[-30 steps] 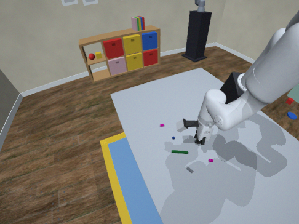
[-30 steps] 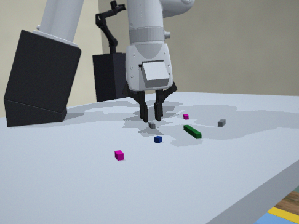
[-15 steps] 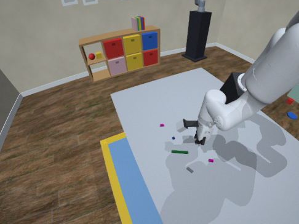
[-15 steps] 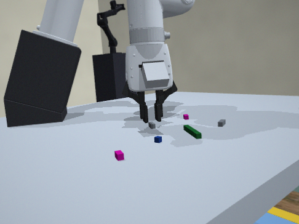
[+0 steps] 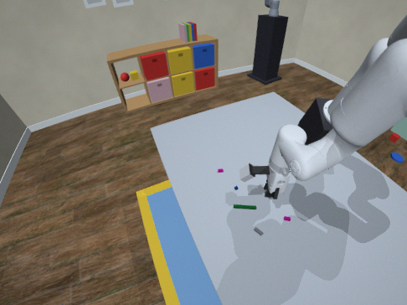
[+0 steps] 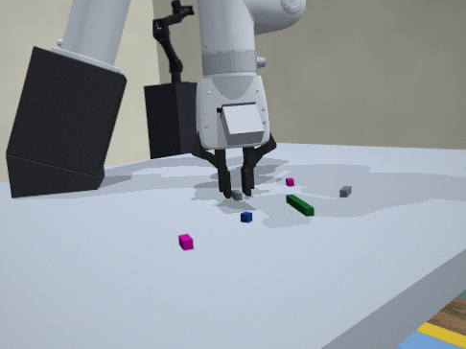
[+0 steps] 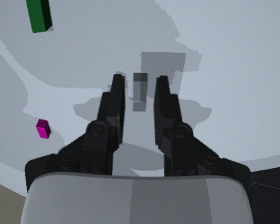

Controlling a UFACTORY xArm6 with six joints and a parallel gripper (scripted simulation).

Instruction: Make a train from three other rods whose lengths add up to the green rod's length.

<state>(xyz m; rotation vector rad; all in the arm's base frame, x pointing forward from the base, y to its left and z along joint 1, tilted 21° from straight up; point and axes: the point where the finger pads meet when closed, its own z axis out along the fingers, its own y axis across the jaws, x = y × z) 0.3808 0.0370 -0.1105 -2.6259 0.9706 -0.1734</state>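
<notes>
- No train exists yet, as far as you can see: the rods lie scattered on the table [image 5: 201,116], none touching another.
- By the colours, only two greys and one magenta add up to the green rod [image 5: 244,207], so that is likely your train.
- The jaws [image 6: 236,192] are down at the table, astride one grey rod [image 6: 237,196]. They stand partly open, with a sliver of table showing on each side of the rod in the wrist view. They do not grip it, so you hold nothing.
- That rod lies flat just beyond the blue cube [image 6: 246,217] and near the green rod's far end, apart from both.
- Its long axis runs straight up the wrist view, along the gap between the fingers. A close would pinch it across its narrow width.
- It looks roughly parallel to the green rod, which sits only slightly tilted in the same view. The exterior view shows you mostly its end face.
- The second grey [image 5: 258,230] lies at a slant, well apart on the other side of the green rod.
- One magenta [image 5: 286,219] lies near that grey; the other [image 5: 220,170] is well off on the far side.
- Still to do, in my judgement: grip this grey, lay it down, butt the other grey and one magenta end to end with it in one line, and keep the green, blue and spare magenta apart from the train.
</notes>
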